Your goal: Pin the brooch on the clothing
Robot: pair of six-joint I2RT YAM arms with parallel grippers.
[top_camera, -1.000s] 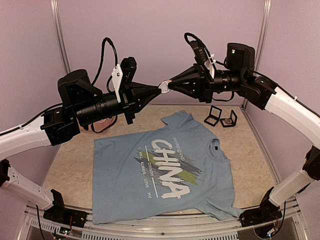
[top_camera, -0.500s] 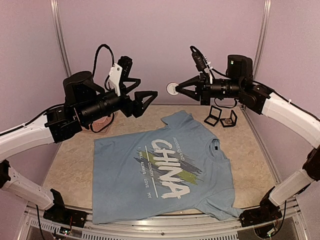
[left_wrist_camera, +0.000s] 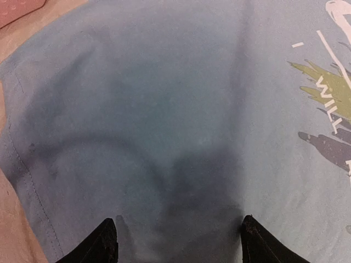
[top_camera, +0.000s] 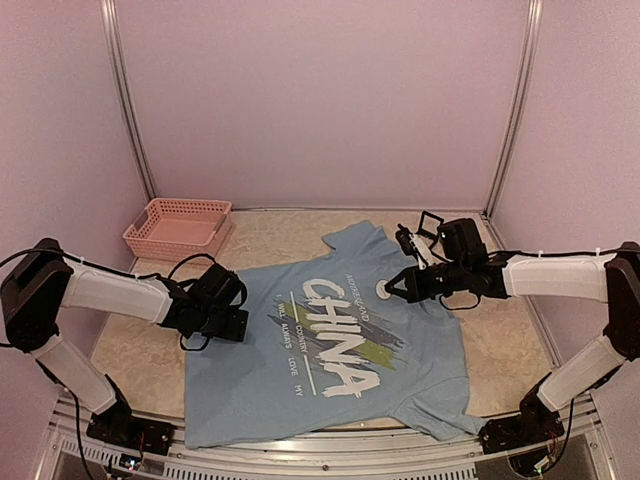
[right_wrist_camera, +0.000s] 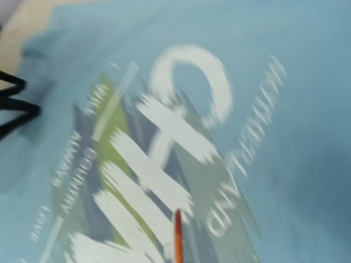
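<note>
The clothing (top_camera: 330, 340), a light blue T-shirt with white "CHINA" lettering, lies flat on the table. My right gripper (top_camera: 393, 288) hangs low over the chest print, shut on the brooch (top_camera: 384, 290), a small white round disc about a hand's width above the fabric. In the blurred right wrist view the brooch (right_wrist_camera: 177, 238) shows only as a thin orange-red edge over the lettering, and my fingers are out of frame. My left gripper (top_camera: 233, 318) sits low over the shirt's left side. In the left wrist view it (left_wrist_camera: 178, 241) is open, with only bare blue cloth (left_wrist_camera: 164, 109) between the fingertips (left_wrist_camera: 107, 241).
A pink basket (top_camera: 180, 225) stands at the back left, off the shirt. Small black frame stands (top_camera: 430, 222) sit behind my right arm at the back right. Bare beige tabletop (top_camera: 130, 350) shows to the left of the shirt. Enclosure walls close in on all sides.
Both arms have come down from mid-air toward the shirt. The left gripper let go of the brooch and opened. The right gripper kept the brooch and carried it down toward the print.
</note>
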